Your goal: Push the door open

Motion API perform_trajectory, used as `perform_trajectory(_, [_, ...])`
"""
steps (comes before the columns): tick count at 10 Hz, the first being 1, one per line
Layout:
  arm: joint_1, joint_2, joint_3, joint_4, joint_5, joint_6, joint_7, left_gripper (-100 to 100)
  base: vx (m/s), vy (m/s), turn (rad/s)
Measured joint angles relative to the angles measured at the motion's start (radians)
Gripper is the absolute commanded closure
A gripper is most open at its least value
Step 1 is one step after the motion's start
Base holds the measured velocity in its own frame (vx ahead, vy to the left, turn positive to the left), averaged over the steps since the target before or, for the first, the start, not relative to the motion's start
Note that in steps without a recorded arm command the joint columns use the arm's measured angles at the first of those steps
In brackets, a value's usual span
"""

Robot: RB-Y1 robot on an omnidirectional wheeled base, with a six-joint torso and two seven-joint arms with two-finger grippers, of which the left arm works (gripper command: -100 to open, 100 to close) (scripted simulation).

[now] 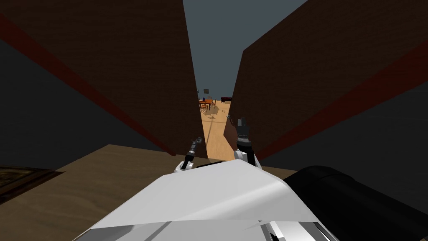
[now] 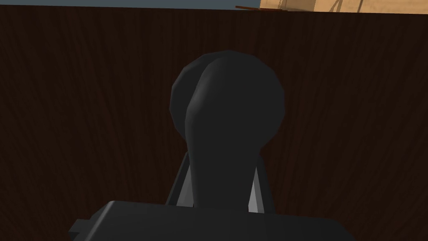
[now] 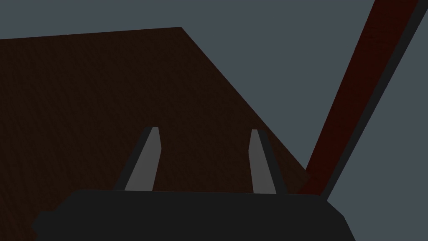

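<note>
Left gripper (image 2: 219,184) clamps the dark door handle (image 2: 228,108), its length running along the fingers, brown door (image 2: 83,104) just ahead; right gripper (image 3: 205,136) spread wide.

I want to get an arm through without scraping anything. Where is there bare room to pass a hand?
Free: the lit floor strip between the door and the brown panel on the right, beside the open right hand. Crowded: the door's edge, where the left hand is shut on the dark door handle.
</note>
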Motion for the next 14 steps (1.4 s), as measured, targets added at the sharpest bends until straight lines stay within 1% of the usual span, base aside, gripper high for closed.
perform_trajectory(1, [0.005, 0.001, 0.001, 0.003, 0.001, 0.002, -0.001, 100, 0.124, -0.072, 0.054])
perform_trajectory(2, [0.002, 0.001, 0.004, 0.008, 0.003, 0.003, -0.002, 100, 0.165, -0.076, 0.073])
perform_trajectory(3, [-0.006, 0.0, 0.009, 0.023, 0.006, -0.003, -0.007, 100, 0.17, -0.084, 0.052])
perform_trajectory(4, [-0.002, 0.002, 0.011, 0.018, 0.007, -0.004, -0.008, 100, 0.178, -0.05, 0.06])
perform_trajectory(5, [-0.008, -0.001, 0.016, 0.025, 0.01, -0.005, -0.013, 100, 0.196, -0.085, 0.095])
perform_trajectory(6, [0.002, 0.003, 0.017, 0.001, 0.011, 0.008, -0.012, 100, 0.201, -0.113, 0.091])
perform_trajectory(7, [-0.009, 0.004, 0.026, 0.019, 0.016, 0.002, -0.016, 100, 0.181, -0.132, 0.104])
perform_trajectory(8, [-0.013, 0.003, 0.036, 0.028, 0.022, -0.005, -0.023, 100, 0.174, -0.097, 0.155])
perform_trajectory(9, [-0.004, 0.002, 0.041, 0.009, 0.024, 0.008, -0.028, 100, 0.188, -0.113, 0.11])
perform_trajectory(10, [-0.001, 0.003, 0.048, 0.003, 0.028, 0.014, -0.032, 100, 0.191, -0.157, 0.1])
perform_trajectory(11, [0.007, 0.009, 0.054, -0.007, 0.033, 0.019, -0.031, 100, 0.187, -0.143, 0.156])
perform_trajectory(13, [0.015, 0.008, 0.069, -0.02, 0.041, 0.028, -0.039, 100, 0.194, -0.121, 0.139])
perform_trajectory(14, [0.007, 0.006, 0.081, 0.004, 0.048, 0.014, -0.047, 100, 0.197, -0.136, 0.141])
